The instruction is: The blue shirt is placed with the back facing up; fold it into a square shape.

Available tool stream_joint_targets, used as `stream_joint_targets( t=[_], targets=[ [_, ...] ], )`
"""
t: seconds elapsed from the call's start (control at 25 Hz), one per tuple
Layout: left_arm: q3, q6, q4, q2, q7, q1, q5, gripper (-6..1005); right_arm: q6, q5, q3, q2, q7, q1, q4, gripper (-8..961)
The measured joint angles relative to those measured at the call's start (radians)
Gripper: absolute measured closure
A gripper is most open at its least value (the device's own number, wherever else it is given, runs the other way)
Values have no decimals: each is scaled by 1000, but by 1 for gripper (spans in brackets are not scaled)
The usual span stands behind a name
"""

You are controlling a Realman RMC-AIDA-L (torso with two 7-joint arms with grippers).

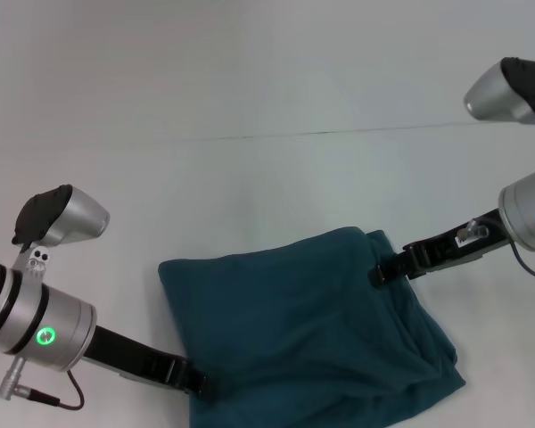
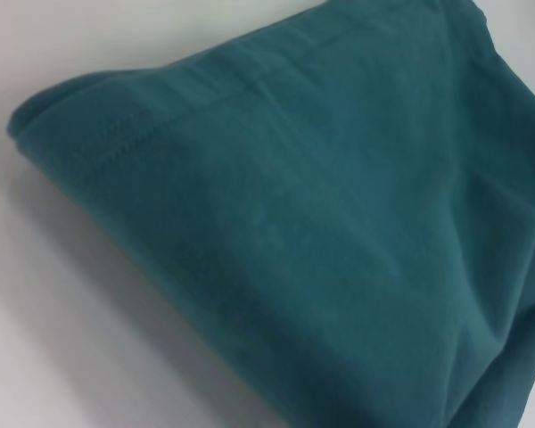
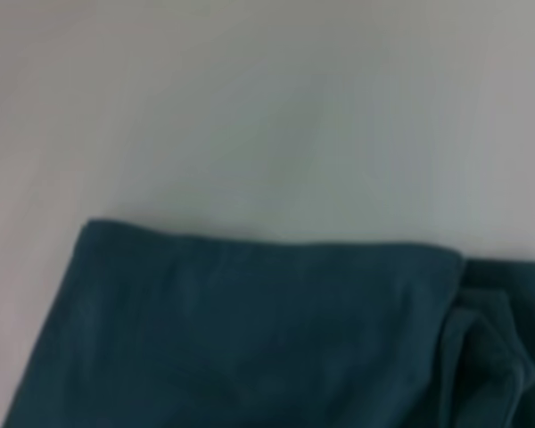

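Already folded into a rough square, the dark teal-blue soft fabric shirt (image 1: 308,330) is seen lying on a pale grey surface (image 1: 250,89). The left claw (image 1: 196,383) is set at its near-left corner and the right claw (image 1: 379,270) at its far-right corner; whether either is pinching cannot be told. The cloth is judged light, limp and prone to slumping, so layered edges or corners are best taken hold of.

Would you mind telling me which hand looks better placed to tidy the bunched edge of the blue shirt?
Probably right: the right hand sits at the blue shirt beside the rumpled side, while the left hand is at the smoother opposite corner.
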Motion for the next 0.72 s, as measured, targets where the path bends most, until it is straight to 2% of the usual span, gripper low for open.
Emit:
stream_joint_targets(
  t=[0.52, 0.72],
  targets=[
    [1, 3, 0, -1, 1, -2, 3, 850, 72, -16, -87, 1, 19, 16, 88, 263],
    [1, 3, 0, -1, 1, -1, 3, 847, 90, -16, -100, 0, 19, 30, 133, 335]
  ],
)
